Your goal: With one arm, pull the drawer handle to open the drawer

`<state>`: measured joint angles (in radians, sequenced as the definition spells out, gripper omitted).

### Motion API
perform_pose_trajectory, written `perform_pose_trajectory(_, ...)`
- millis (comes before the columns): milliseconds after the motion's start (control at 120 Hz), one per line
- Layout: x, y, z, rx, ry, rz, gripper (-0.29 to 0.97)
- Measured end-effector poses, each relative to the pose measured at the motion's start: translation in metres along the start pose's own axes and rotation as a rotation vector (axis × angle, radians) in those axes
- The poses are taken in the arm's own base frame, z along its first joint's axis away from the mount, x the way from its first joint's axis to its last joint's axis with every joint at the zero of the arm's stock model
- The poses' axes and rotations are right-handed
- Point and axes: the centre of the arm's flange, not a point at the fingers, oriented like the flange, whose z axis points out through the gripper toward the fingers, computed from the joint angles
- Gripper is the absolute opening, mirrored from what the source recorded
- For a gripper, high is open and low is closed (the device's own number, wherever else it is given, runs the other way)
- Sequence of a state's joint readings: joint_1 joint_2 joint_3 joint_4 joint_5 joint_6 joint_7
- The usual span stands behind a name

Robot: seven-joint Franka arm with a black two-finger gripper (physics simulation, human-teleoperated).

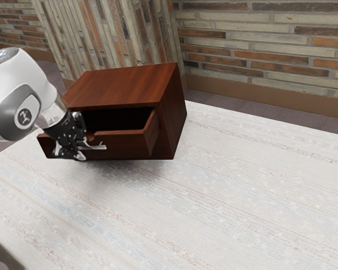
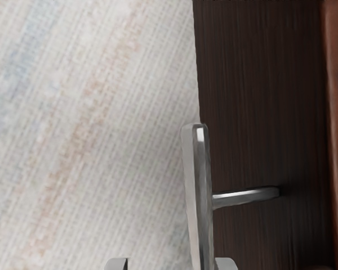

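Note:
A dark red wooden cabinet (image 1: 129, 84) stands on the table, its drawer (image 1: 127, 143) pulled well out toward the exterior view's left. The drawer's dark inside shows behind its front. My black gripper (image 1: 80, 147) is at the drawer front, on the silver bar handle (image 1: 97, 146). In the wrist view the handle (image 2: 196, 185) runs along the dark drawer front (image 2: 253, 112), held off it by a short post (image 2: 245, 196). It passes between my fingertips (image 2: 117, 263), close to one and well apart from the other. The gripper is open around the handle.
The cabinet sits on a pale woven-textured table (image 1: 214, 202), with wide free surface toward the exterior view's right and front. A brick wall (image 1: 259, 39) stands behind it. The white arm (image 1: 14, 95) comes in from the left.

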<state>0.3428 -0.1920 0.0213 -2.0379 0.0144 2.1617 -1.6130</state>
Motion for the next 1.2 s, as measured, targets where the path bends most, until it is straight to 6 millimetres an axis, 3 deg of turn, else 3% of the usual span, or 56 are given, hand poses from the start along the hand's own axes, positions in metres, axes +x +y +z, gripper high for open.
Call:
perform_pose_trajectory(750, 0.003, -0.032, -0.014, -0.007, 0.002, 0.001, 0.11)
perform_pose_trajectory(1200, 0.002, -0.048, -0.018, -0.005, -0.007, 0.005, 0.17)
